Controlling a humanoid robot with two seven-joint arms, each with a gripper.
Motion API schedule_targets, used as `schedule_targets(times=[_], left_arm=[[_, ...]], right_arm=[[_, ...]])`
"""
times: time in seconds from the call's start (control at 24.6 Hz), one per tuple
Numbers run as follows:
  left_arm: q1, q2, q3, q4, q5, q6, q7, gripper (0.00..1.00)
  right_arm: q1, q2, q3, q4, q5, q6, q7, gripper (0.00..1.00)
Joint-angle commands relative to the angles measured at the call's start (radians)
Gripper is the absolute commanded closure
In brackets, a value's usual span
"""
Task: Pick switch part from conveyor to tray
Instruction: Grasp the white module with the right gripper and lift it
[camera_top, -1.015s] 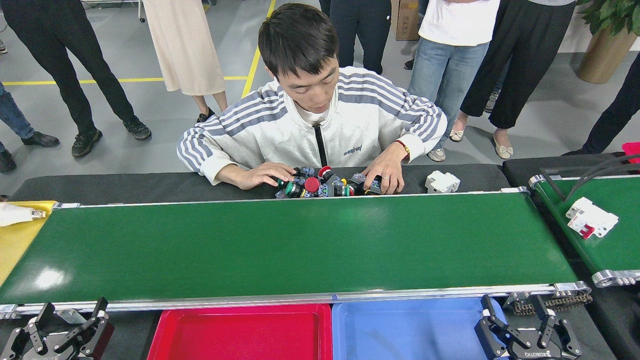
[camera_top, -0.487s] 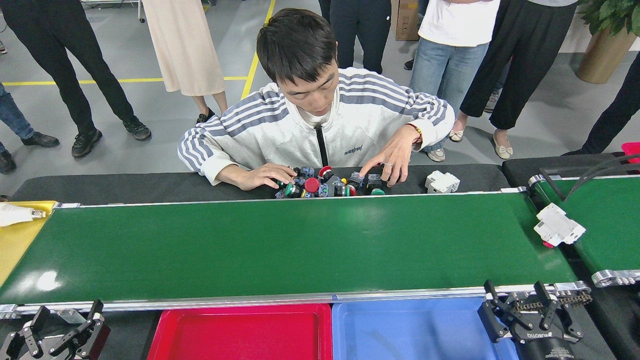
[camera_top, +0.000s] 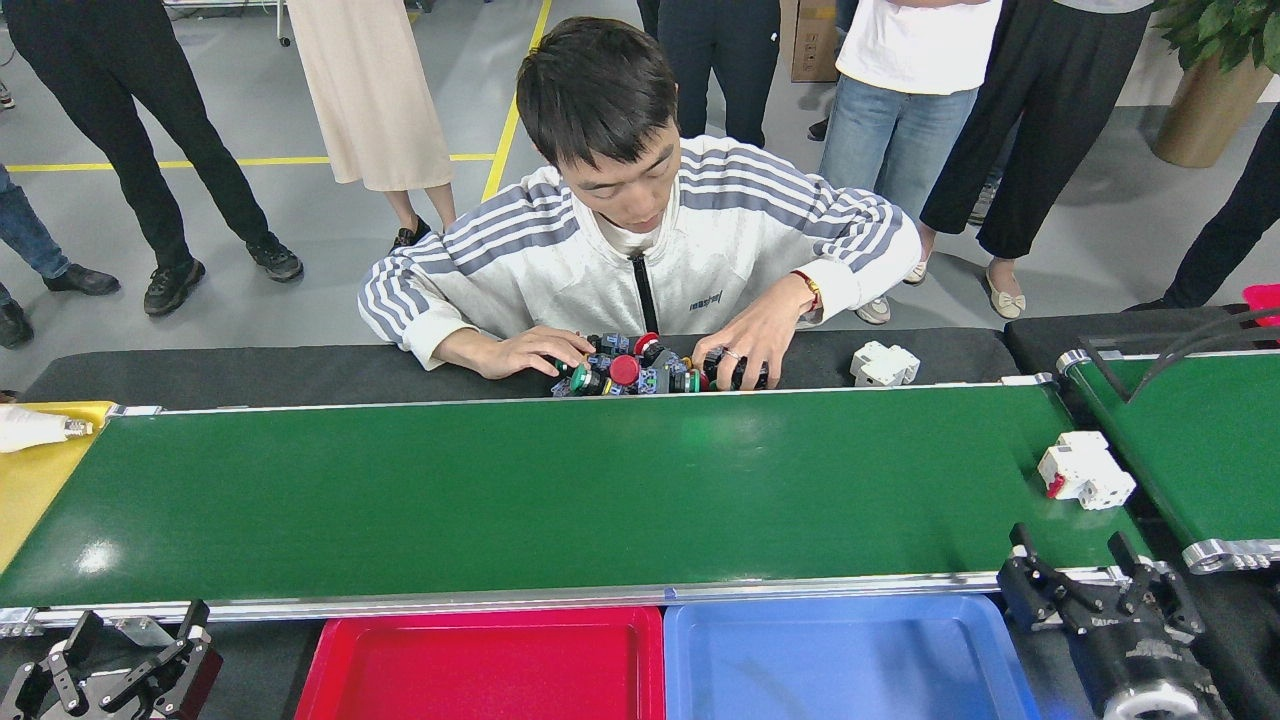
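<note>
- White switch part (camera_top: 1085, 476) with a red tab lies on the conveyor (camera_top: 560, 490), at its right end.
- Right tool (camera_top: 1090, 578) spread and empty, over the near rail just short of the part.
- Left tool (camera_top: 125, 655) spread, bottom left corner.
- Red tray (camera_top: 480, 665) and blue tray (camera_top: 850, 660) sit side by side below the belt.

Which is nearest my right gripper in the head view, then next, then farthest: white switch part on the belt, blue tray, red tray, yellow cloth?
From the right gripper:
1. White switch part, just beyond, at the belt's right end; the blue plastic tray, immediately left, is too close to call.
2. Red plastic tray, centre-left.
3. Yellow cloth, far left.
</note>
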Motion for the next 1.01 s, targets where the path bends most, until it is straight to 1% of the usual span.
schedule_targets(times=[0.0, 0.08, 0.24, 0.37, 0.49, 0.57, 0.97], left_arm=[[-0.003, 0.011, -0.003, -0.011, 0.005, -0.002, 0.008, 0.0], [-0.003, 0.011, -0.006, -0.011, 0.003, -0.002, 0.008, 0.0], [-0.006, 0.014, -0.006, -0.01, 0.003, -0.002, 0.008, 0.0], [-0.01, 0.014, -0.006, -0.01, 0.001, -0.001, 0.008, 0.0], [-0.01, 0.014, -0.006, -0.01, 0.001, -0.001, 0.008, 0.0], [-0.01, 0.014, -0.006, -0.01, 0.001, 0.001, 0.008, 0.0], [-0.013, 0.014, -0.006, -0.008, 0.001, 0.001, 0.008, 0.0]], right_arm=[[-0.043, -0.018, -0.002, 0.034, -0.001, 0.001, 0.018, 0.0], [-0.072, -0.054, 0.01, 0.088, 0.0, -0.005, 0.027, 0.0], [-0.103, -0.068, 0.053, 0.146, 0.0, -0.005, 0.032, 0.0], [-0.123, -0.067, 0.063, 0.178, 0.002, -0.005, 0.032, 0.0], [-0.161, -0.06, 0.128, 0.213, 0.002, 0.002, 0.032, 0.0], [-0.181, -0.054, 0.149, 0.232, 0.003, 0.005, 0.032, 0.0], [-0.279, -0.056, 0.185, 0.328, 0.005, 0.005, 0.032, 0.0]])
